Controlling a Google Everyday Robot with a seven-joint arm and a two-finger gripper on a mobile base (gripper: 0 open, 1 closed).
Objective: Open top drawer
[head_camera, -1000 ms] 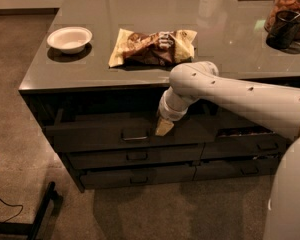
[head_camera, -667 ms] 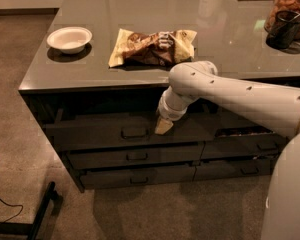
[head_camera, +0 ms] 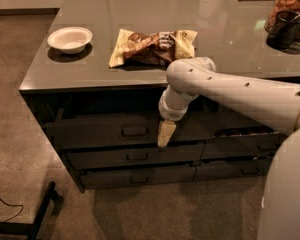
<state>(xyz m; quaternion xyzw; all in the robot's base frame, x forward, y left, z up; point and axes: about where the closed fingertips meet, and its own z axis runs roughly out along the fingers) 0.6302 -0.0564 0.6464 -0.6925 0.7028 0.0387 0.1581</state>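
Note:
The top drawer is the wide dark grey front just under the countertop, with a small dark bar handle at its centre. My gripper, with cream-coloured tips, points down in front of the drawer front's right part. It is a short way right of the handle and level with it. My white arm reaches in from the right, along the counter edge. Whether the gripper touches the drawer front cannot be told.
Two slimmer drawers lie below, and narrower fronts to the right. On the countertop are a white bowl, a snack bag, a dark cup and a jar. A black stand leg lies on the floor at left.

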